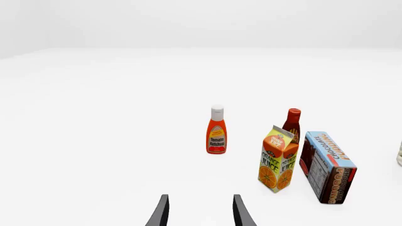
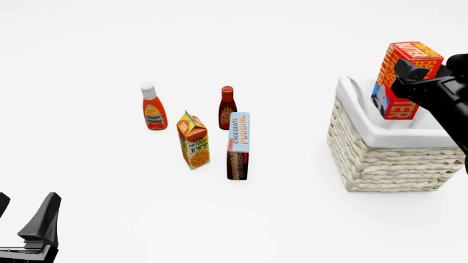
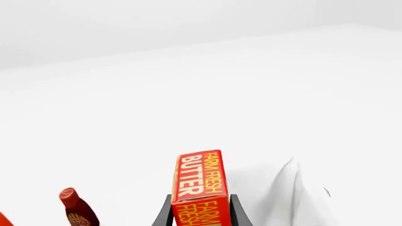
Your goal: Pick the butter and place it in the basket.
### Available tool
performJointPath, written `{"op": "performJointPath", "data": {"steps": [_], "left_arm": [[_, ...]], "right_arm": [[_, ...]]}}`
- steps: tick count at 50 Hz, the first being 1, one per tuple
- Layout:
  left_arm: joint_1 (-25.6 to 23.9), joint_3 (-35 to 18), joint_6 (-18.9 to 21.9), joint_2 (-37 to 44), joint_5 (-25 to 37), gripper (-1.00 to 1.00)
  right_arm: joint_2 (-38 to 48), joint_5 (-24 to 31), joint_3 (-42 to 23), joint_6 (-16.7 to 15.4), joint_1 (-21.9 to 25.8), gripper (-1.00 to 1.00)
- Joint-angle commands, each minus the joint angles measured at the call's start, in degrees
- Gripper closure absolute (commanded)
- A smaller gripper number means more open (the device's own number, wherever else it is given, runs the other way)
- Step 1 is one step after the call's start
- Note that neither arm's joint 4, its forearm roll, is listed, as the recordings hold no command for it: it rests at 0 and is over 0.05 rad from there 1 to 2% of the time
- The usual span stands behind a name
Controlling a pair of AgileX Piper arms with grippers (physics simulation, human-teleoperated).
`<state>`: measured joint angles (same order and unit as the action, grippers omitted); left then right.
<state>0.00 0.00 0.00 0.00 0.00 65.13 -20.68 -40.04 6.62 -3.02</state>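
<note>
The butter (image 2: 404,76), a red-and-orange box, is held upright in my right gripper (image 2: 411,79), above the basket's opening. In the right wrist view the butter (image 3: 199,186) sits between the two dark fingers (image 3: 164,212), lettering facing up. The basket (image 2: 391,153) is cream wicker with a white cloth rim, at the right of the front view; its cloth rim (image 3: 285,193) shows in the right wrist view. My left gripper (image 2: 26,224) is open and empty at the near left, its fingers (image 1: 162,212) apart in the left wrist view.
A ketchup bottle (image 2: 153,107), an orange juice carton (image 2: 194,140), a dark red sauce bottle (image 2: 227,107) and a chocolate pudding box (image 2: 238,145) stand in a cluster at the middle of the table, left of the basket. They also show in the left wrist view (image 1: 278,157).
</note>
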Motion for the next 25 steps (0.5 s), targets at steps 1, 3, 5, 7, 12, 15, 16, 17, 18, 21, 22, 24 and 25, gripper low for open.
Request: {"op": "performJointPath", "data": {"steps": [1, 3, 5, 7, 12, 15, 16, 17, 18, 21, 22, 24, 25], "left_arm": [[0.00, 0.00, 0.00, 0.00, 0.00, -1.00], [0.00, 0.00, 0.00, 0.00, 0.00, -1.00], [0.00, 0.00, 0.00, 0.00, 0.00, -1.00], [0.00, 0.00, 0.00, 0.00, 0.00, -1.00], [0.00, 0.00, 0.00, 0.00, 0.00, -1.00], [0.00, 0.00, 0.00, 0.00, 0.00, -1.00], [0.00, 0.00, 0.00, 0.00, 0.00, -1.00], [0.00, 0.00, 0.00, 0.00, 0.00, -1.00], [0.00, 0.00, 0.00, 0.00, 0.00, -1.00], [0.00, 0.00, 0.00, 0.00, 0.00, -1.00], [0.00, 0.00, 0.00, 0.00, 0.00, -1.00], [0.00, 0.00, 0.00, 0.00, 0.00, -1.00], [0.00, 0.00, 0.00, 0.00, 0.00, -1.00]], "right_arm": [[-0.14, -0.64, -0.65, 1.43, -0.30, 1.00], [-0.06, -0.70, -0.65, 1.40, -0.31, 1.00], [0.09, -0.79, -0.61, 1.47, -0.34, 1.00], [0.06, -0.81, -0.53, 1.52, -0.38, 1.00], [0.00, -0.88, -0.48, 1.57, -0.32, 1.00], [0.17, -1.06, -0.49, 1.60, -0.26, 1.00], [0.19, -1.16, -0.47, 1.59, -0.35, 1.00], [0.23, -1.15, -0.46, 1.63, -0.38, 1.00], [0.16, -1.20, -0.37, 1.70, -0.44, 1.00], [0.23, -1.29, -0.35, 1.73, -0.48, 1.00], [0.17, -1.39, -0.19, 1.76, -0.50, 1.00], [0.40, -1.47, -0.28, 1.79, -0.51, 1.00], [0.44, -1.50, -0.29, 1.82, -0.52, 1.00]]}}
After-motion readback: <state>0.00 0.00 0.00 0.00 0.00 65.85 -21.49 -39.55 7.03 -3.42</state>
